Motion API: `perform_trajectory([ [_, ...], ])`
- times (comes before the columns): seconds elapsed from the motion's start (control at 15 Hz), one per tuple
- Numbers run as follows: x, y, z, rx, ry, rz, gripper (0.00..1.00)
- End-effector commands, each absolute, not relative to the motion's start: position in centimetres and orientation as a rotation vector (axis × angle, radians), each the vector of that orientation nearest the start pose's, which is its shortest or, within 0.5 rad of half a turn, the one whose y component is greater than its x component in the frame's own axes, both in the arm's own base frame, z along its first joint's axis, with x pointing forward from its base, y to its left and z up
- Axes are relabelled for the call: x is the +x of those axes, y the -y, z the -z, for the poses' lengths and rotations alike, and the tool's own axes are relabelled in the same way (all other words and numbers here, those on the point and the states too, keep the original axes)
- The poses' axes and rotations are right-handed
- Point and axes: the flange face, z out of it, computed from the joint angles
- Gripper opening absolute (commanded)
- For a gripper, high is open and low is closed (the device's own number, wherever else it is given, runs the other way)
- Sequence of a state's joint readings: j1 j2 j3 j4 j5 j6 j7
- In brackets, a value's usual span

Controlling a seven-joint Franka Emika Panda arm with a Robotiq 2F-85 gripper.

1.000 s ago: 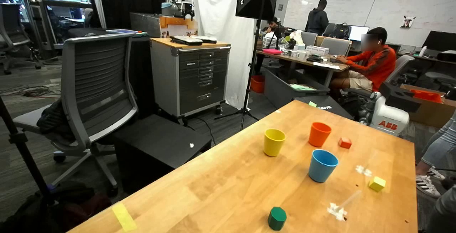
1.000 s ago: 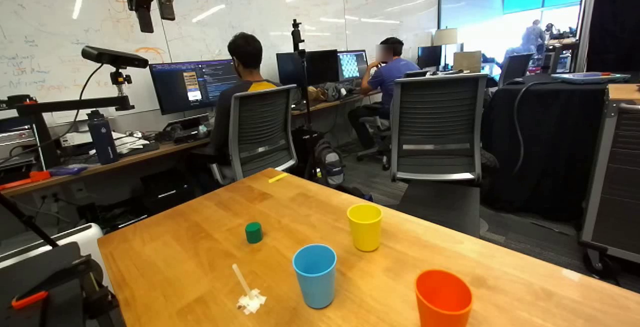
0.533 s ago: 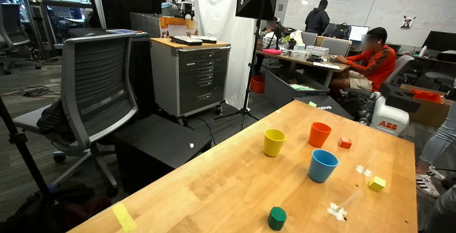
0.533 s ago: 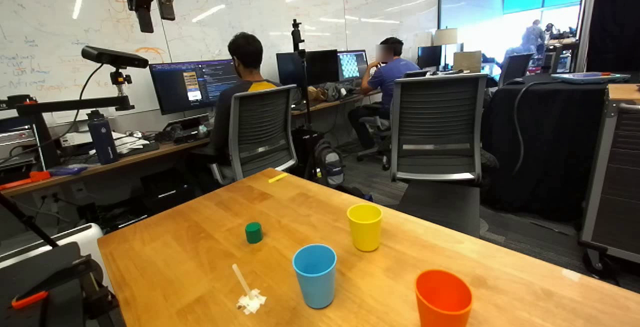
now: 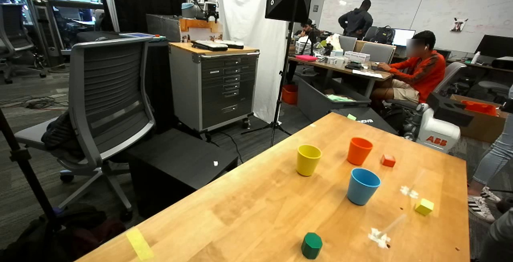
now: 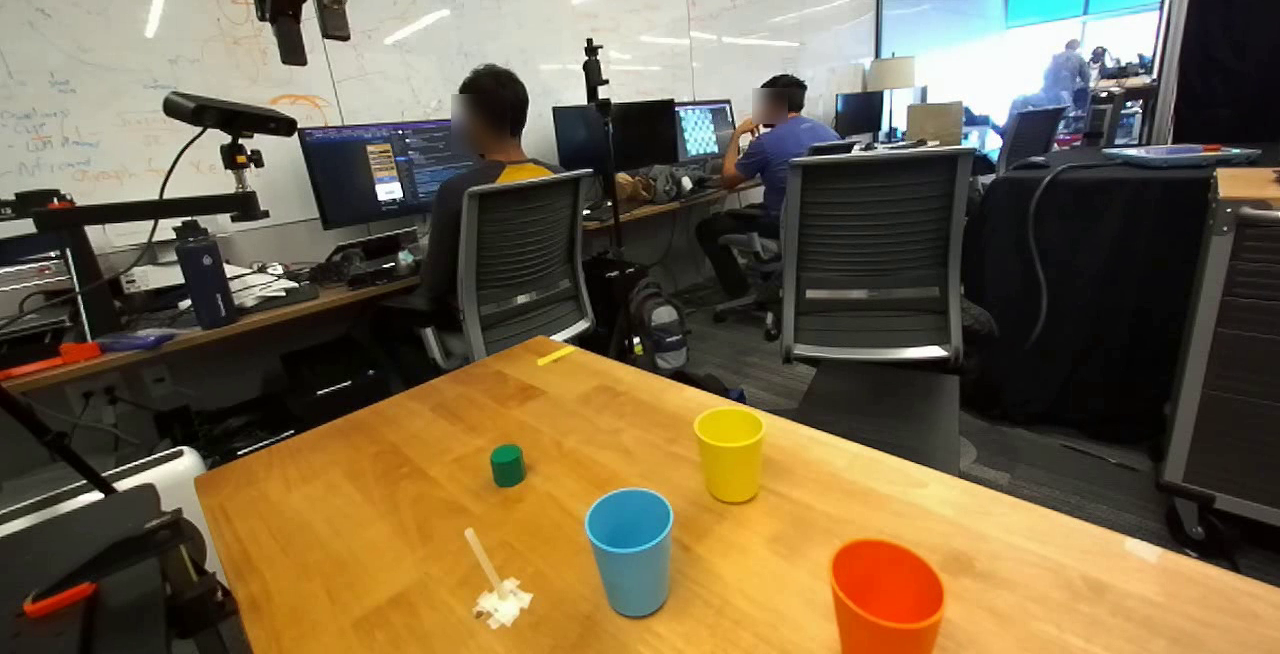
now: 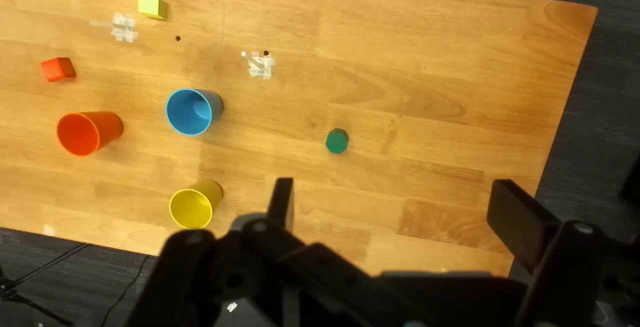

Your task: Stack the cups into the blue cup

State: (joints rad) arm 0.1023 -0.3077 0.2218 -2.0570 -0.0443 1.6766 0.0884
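Observation:
The blue cup (image 5: 362,192) stands upright on the wooden table, also in an exterior view (image 6: 632,564) and the wrist view (image 7: 192,112). The yellow cup (image 5: 308,164) stands apart from it, seen too in an exterior view (image 6: 730,462) and the wrist view (image 7: 194,208). The orange-red cup (image 5: 358,154) stands upright on another side of the blue cup; the wrist view shows it too (image 7: 85,132), and an exterior view (image 6: 885,604) cuts off its base. No cup is nested. My gripper (image 7: 392,183) is open and empty, high above the table (image 6: 312,46), to the right of the cups in the wrist view.
A small dark green block (image 7: 337,141) stands on the table. A red-orange block (image 7: 58,69) and a yellow block (image 7: 151,7) lie beyond the cups. Two thin pegs, one here (image 7: 260,64), stick up from white tape. The table edge runs near the yellow cup.
The gripper and the cups have not moved. Only people in the background shift slightly.

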Motion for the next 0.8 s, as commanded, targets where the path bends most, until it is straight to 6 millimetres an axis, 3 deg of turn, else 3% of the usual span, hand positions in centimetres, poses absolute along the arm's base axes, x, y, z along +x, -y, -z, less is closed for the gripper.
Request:
perform_trajectory([
  [0.0,43.2,-15.2,-55.6,-3.243,0.373,-0.093,1.00],
  [0.47,43.2,-15.2,-55.6,-3.243,0.373,-0.093,1.00],
  [0.73,44.4,-13.2,-55.2,-3.250,0.320,-0.106,1.00],
])
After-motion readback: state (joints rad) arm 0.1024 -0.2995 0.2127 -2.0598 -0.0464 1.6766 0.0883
